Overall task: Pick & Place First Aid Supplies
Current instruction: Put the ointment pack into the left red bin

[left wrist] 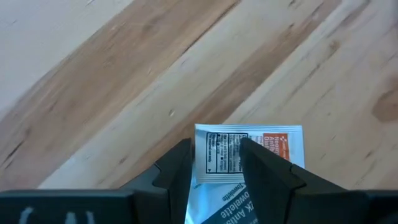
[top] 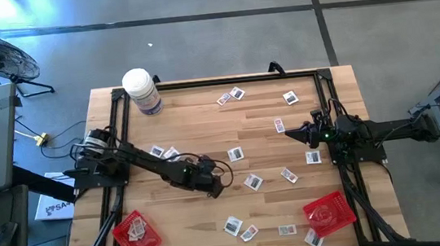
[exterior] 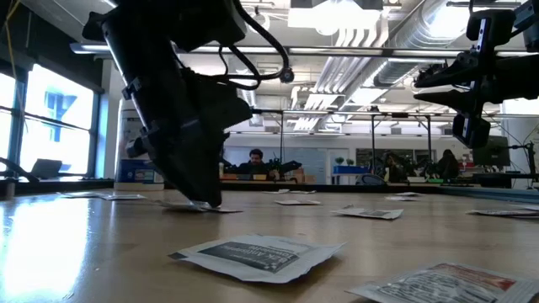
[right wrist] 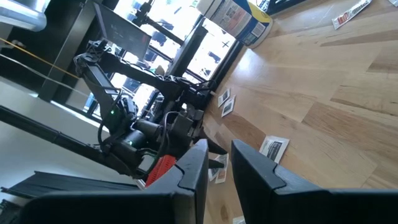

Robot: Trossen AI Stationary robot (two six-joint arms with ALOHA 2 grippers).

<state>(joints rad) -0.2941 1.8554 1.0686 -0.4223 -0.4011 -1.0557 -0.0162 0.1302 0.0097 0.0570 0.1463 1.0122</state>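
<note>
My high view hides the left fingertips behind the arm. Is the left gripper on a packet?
Observer: The left wrist view shows the left gripper open, with a finger on either side of a packet lying flat.
Operator: Is it down low enough?
Observer: Yes, the low view shows its tips at the table surface.
Operator: Is the other arm carrying anything?
Observer: No, the right gripper is open and empty, raised above the table.
</note>
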